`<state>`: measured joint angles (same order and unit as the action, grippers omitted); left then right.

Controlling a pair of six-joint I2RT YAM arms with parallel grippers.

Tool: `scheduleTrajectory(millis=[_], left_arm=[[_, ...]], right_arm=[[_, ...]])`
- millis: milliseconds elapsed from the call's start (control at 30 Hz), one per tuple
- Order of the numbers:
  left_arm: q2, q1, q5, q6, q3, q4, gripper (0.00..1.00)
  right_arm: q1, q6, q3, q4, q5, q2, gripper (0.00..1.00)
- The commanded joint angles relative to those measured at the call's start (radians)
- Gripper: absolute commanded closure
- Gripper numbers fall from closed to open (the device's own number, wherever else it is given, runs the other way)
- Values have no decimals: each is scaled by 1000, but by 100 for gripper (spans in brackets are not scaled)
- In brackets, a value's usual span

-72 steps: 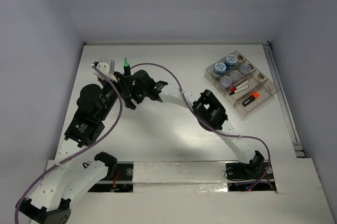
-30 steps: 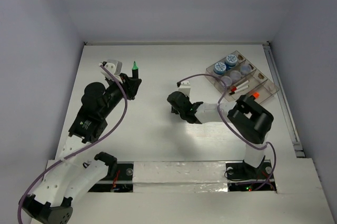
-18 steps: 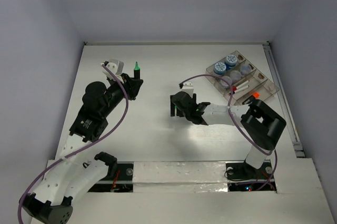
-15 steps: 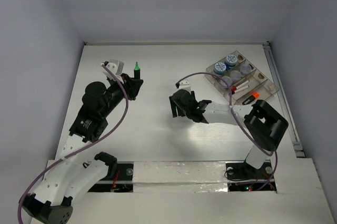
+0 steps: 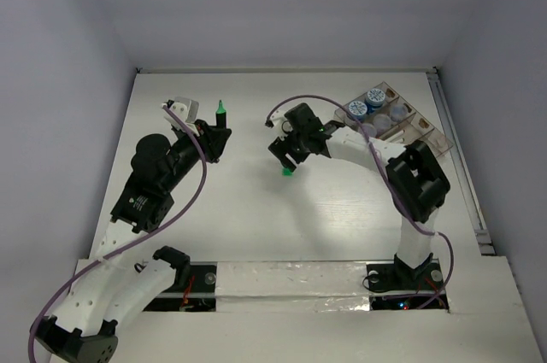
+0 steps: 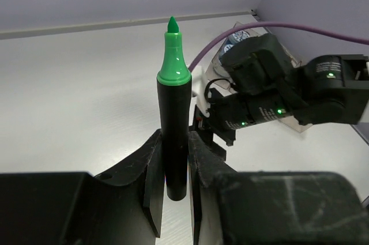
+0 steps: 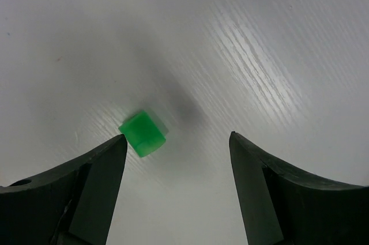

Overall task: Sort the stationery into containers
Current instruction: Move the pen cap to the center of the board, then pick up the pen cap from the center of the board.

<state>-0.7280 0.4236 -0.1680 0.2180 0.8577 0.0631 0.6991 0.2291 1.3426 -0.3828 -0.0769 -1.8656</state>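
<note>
Left pincer (image 6: 175, 158) is clamped on the black highlighter (image 6: 174, 112). Barrel is pinched between both fingers (image 6: 151, 170) and stands upright. Its green tip is bare, points up and sits well clear of the finger ends. The low end of the barrel shows down between the fingers.

Right pincer (image 7: 176, 141) is wide, nothing gripped. Small green highlighter cap lies on the white tabletop (image 7: 259, 37) inside the gap. It's close by the finger on the left of the wrist view and far from the other one. We can't tell if the cap and that finger touch. In the top view the cap shows just past the pincer's tip, on the side toward the bases.

The two pincers are well apart. The right one sits off to the right of the left one, roughly level with it. From the left wrist view the right arm (image 6: 277, 98) is beyond the highlighter and to its right, with green lights lit on it. A purple cable (image 6: 323, 25) arcs over it.

Clear compartment tray (image 5: 425, 126) is behind the right pincer, back along its arm toward the far right corner. The arm covers part of it. Two blue-lidded pots (image 5: 357, 108) sit at its far end, with paler-lidded pots (image 5: 397, 111) next to them. We can't make out anything else in the tray.
</note>
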Motion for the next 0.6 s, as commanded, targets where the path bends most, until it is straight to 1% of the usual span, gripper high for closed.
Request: scheduleTrajectory(millis=[0, 67, 300, 500, 567], left_arm=[[16, -5, 10, -6, -3, -57, 100], [18, -5, 13, -6, -3, -57, 100], [12, -5, 15, -8, -2, -57, 100], [10, -5, 16, -8, -2, -57, 100], [10, -5, 16, -8, -2, -57, 100]], right_arm=[[0, 121, 108, -200, -109, -78, 23], [0, 136, 142, -220, -141, -111, 23], [0, 141, 145, -226, -205, -121, 23], [0, 133, 176, -229, -175, -165, 24], [13, 130, 188, -228, -130, -194, 24]])
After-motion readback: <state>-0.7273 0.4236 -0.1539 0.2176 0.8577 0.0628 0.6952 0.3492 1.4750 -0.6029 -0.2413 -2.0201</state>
